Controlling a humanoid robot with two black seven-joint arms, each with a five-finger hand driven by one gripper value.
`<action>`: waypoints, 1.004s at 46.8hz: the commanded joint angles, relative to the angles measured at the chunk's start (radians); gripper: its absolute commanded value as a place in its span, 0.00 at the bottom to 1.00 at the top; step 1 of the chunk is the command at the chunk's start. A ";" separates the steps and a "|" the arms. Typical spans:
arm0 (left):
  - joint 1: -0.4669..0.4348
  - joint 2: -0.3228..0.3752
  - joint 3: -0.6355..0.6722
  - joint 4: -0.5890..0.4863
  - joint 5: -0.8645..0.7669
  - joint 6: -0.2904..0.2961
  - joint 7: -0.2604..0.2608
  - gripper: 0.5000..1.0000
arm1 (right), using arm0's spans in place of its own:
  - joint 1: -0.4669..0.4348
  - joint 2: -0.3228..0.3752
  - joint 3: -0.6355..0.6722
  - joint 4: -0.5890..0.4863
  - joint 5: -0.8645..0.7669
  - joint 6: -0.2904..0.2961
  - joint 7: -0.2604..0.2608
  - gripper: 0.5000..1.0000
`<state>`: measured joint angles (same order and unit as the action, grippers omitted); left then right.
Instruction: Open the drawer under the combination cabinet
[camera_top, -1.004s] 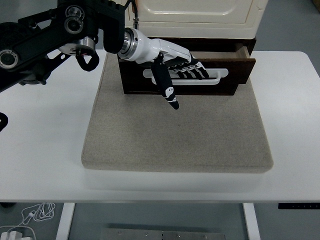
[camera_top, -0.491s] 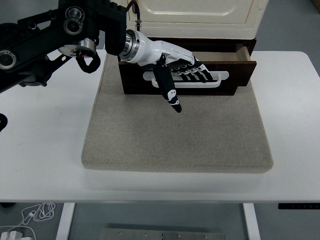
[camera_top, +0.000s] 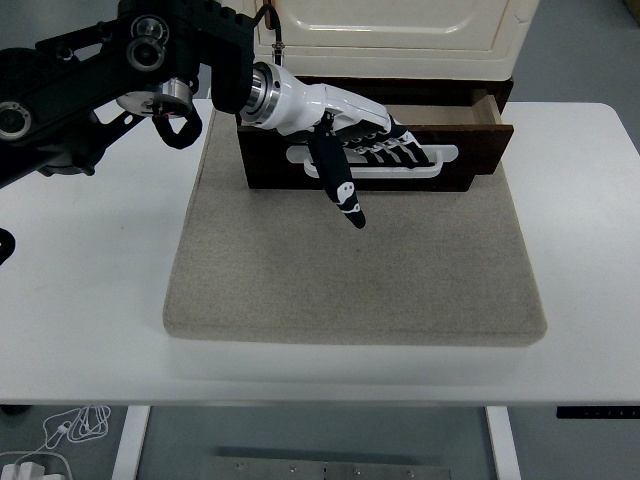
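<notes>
A cream cabinet (camera_top: 400, 30) stands at the back of the table, with a dark brown drawer (camera_top: 475, 150) beneath it, pulled partly out so its right side wall shows. A white handle (camera_top: 443, 158) runs across the drawer front. My left hand (camera_top: 372, 138), white and black, reaches in from the upper left. Its fingers (camera_top: 395, 148) are hooked into the handle's slot, and the thumb (camera_top: 342, 188) points down and forward in front of the drawer. The drawer's inside is mostly hidden from this view.
The cabinet and drawer rest on a grey-beige mat (camera_top: 350, 270) in the middle of the white table (camera_top: 80, 280). The black left arm (camera_top: 90, 70) crosses the upper left. White cables (camera_top: 60, 432) lie on the floor below the table's near edge.
The drawer front has come slightly further out toward the near edge, and the left hand has shifted a little right and forward with it.
</notes>
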<state>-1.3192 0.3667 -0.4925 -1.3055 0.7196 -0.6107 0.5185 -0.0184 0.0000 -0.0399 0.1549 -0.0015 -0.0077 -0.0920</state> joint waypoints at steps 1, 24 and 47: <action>0.000 0.000 0.000 0.000 0.000 0.000 0.000 1.00 | 0.000 0.000 0.000 0.000 0.000 0.000 0.000 0.86; 0.002 0.008 0.000 0.025 0.018 0.000 -0.002 1.00 | 0.000 0.000 0.000 0.000 0.000 0.000 0.000 0.86; 0.002 0.034 -0.003 0.015 -0.002 0.000 -0.002 1.00 | 0.000 0.000 0.000 0.000 0.000 0.000 0.000 0.86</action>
<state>-1.3176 0.3997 -0.4927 -1.2905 0.7192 -0.6109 0.5171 -0.0183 0.0000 -0.0399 0.1549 -0.0015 -0.0077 -0.0920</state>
